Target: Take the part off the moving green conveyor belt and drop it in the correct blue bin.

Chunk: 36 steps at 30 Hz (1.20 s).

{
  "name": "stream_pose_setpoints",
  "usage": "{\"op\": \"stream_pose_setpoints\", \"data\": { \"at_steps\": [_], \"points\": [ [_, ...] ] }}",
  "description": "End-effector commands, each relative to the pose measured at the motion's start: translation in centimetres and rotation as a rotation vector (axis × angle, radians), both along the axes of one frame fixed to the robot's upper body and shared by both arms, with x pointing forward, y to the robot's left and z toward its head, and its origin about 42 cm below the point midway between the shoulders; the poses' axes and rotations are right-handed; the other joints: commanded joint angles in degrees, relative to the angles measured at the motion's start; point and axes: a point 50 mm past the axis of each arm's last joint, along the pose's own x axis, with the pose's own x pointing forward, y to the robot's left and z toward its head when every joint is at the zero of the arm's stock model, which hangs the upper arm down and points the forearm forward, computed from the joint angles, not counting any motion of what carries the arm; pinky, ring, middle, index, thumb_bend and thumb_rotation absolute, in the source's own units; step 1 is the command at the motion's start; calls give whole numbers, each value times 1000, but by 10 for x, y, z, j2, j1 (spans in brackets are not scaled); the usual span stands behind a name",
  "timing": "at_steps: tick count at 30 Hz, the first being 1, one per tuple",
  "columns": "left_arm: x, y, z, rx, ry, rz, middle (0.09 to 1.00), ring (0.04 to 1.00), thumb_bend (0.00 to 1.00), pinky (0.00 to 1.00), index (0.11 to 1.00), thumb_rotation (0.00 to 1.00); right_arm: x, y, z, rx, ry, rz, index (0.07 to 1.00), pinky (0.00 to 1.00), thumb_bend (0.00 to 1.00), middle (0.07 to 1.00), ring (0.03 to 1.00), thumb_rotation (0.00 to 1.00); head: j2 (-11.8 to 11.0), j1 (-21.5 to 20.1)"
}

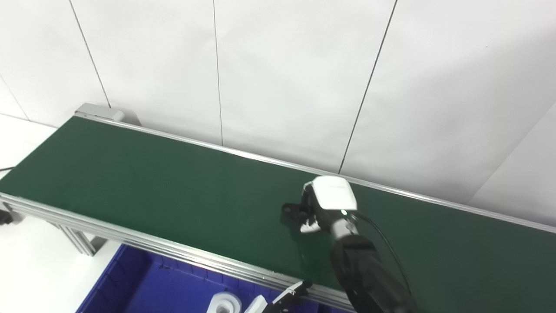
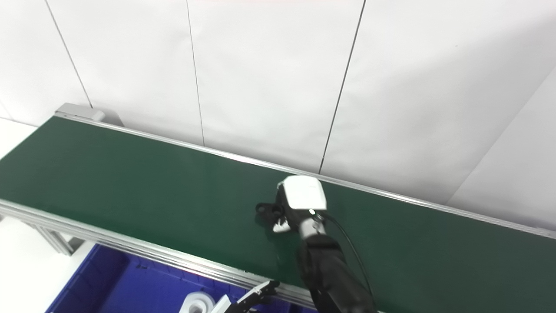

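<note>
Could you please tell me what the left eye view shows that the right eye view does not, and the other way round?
Only the left eye view shows a dark cable and fitting at the far left edge, beside the belt frame. The right eye view adds nothing of its own. Both show the right hand curled over a small black part on the green belt, the left hand over the blue bin, and a white ring-shaped part in it.

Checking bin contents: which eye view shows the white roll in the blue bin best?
Neither is better: in both, the white roll shows about as much above the picture's bottom edge. Both views cut the roll at about the same height, showing only its top.
</note>
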Motion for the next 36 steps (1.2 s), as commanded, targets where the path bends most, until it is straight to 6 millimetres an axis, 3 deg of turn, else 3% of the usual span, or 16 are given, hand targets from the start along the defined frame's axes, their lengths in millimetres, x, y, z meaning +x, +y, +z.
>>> {"op": "stream_pose_setpoints", "data": {
  "at_steps": [1, 13, 19, 21, 24, 28, 35, 36],
  "points": [
    [-4, -43, 23, -138, -20, -9, 906, 868, 775, 742, 916, 174, -8, -8, 1, 42, 5, 32, 483, 133, 525, 465, 191, 0, 2, -9],
    [0, -23, 25, -121, -6, -17, 921, 891, 758, 780, 943, 219, -34, -53, 47, 200, -161, -17, 485, 190, 525, 472, 251, 0, 30, -77],
    [1, -11, 29, -115, -18, -17, 949, 924, 711, 834, 962, 243, -59, -69, 71, 229, -208, -31, 485, 178, 525, 471, 238, 0, 58, -128],
    [1, -6, 32, -111, -23, -19, 958, 929, 692, 847, 973, 259, -68, -73, 78, 228, -218, -30, 485, 174, 525, 471, 235, 0, 80, -152],
    [1, -1, 38, -113, -21, -20, 976, 953, 664, 895, 990, 265, -82, -79, 84, 230, -226, -27, 484, 162, 525, 470, 221, 0, 89, -168],
    [2, 7, 46, -141, -9, -15, 990, 975, 636, 934, 1000, 277, -117, -99, 95, 231, -210, -37, 485, 163, 525, 470, 215, 0, 128, -210],
    [8, 21, 65, -180, -11, 2, 988, 982, 629, 975, 999, 249, -173, -127, 106, 214, -162, -79, 485, 167, 524, 471, 225, 0, 171, -252],
    [10, 23, 68, -190, -12, 5, 987, 983, 630, 980, 998, 242, -185, -131, 105, 210, -146, -87, 485, 161, 524, 470, 218, 0, 187, -265]
  ]
}}
